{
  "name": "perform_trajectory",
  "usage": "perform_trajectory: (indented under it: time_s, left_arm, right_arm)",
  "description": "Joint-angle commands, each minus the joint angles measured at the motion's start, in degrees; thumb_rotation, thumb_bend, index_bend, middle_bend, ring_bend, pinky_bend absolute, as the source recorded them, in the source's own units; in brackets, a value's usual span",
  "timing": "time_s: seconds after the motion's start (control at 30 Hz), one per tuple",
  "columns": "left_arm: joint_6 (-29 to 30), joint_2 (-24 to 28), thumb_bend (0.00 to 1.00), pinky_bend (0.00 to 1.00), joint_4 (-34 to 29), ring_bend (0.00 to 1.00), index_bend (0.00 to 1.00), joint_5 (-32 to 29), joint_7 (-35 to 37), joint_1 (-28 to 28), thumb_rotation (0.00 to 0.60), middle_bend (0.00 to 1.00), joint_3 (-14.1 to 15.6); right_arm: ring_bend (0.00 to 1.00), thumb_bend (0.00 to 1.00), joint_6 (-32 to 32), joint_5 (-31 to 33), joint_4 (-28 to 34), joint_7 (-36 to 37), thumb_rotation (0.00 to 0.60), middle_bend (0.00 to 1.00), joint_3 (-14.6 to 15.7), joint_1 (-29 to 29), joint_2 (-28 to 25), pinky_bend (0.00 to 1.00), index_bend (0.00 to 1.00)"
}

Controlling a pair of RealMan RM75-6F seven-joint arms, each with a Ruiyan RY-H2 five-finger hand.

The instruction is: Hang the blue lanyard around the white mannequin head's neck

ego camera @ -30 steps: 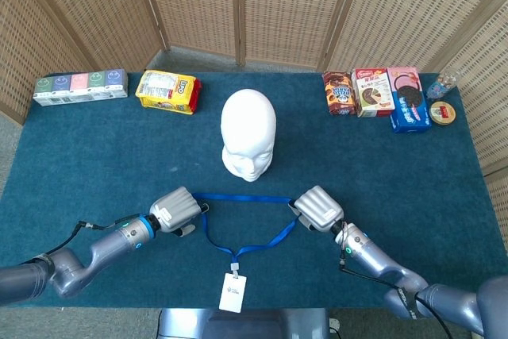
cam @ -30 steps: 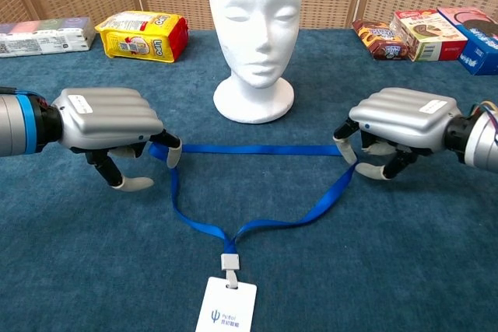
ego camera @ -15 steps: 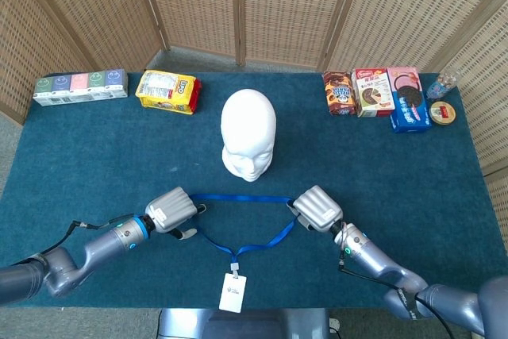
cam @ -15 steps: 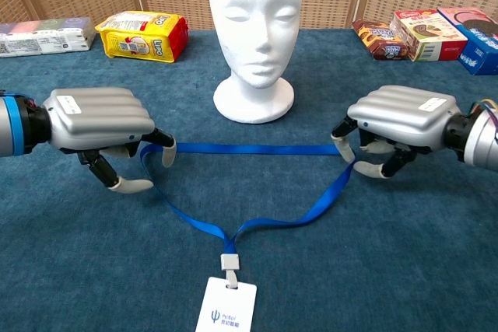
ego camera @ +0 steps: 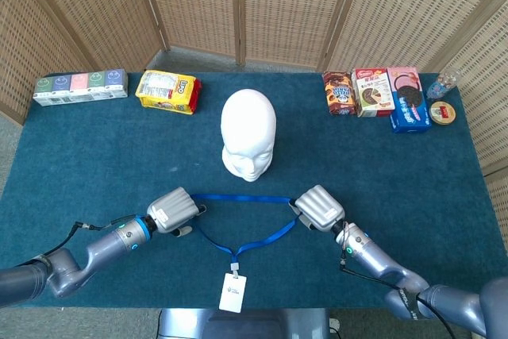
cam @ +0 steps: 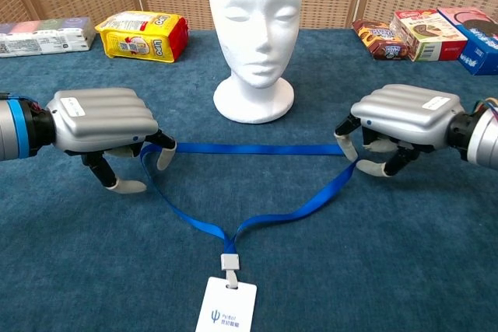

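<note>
The white mannequin head [ego camera: 248,134] [cam: 254,27] stands upright at mid-table, facing me. In front of it the blue lanyard [ego camera: 240,198] [cam: 247,148] is stretched taut between my two hands, its lower loop running down to a white badge [ego camera: 232,292] [cam: 226,308] near the front edge. My left hand [ego camera: 173,210] [cam: 103,120] has the strap's left end loose between its parted thumb and finger. My right hand [ego camera: 319,207] [cam: 401,119] pinches the right end between thumb and finger. Both hands hover just above the cloth, palms down.
Blue cloth covers the table [ego camera: 95,144]. Along the back stand a row of small cartons [ego camera: 79,86], a yellow snack pack [ego camera: 167,91] and several biscuit boxes [ego camera: 379,94] with a small round tin [ego camera: 442,114]. Wicker screens close off the rear.
My left hand barely moved, but the strap's left side runs straighter. The right hand barely moved.
</note>
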State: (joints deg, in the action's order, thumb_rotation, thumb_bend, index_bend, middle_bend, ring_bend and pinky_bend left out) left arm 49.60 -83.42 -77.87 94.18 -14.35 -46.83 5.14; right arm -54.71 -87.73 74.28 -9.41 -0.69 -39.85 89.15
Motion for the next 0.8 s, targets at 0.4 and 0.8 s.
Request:
perform_trajectory:
  time_s: [0.4,0.8]
  left_arm:
    - [0.43,-1.22,0.3,1.0,1.07,1.0,0.45,-0.37,-0.57,0.68,0.6,1.0,-0.13]
    - [0.03,-3.21,0.29,1.0,2.76,1.0,0.46,-0.57,-0.81,0.43,0.6,1.0,-0.64]
  right_arm:
    - [1.0,0.5,0.11,0.21,-0.37,0.5,0.6,1.0,-0.03,0.1,0.17,1.0,0.64]
    - [1.0,0.5,0.34,0.62,-0.93,1.06,0.6,1.0,-0.17,0.17,0.31,1.0,0.64]
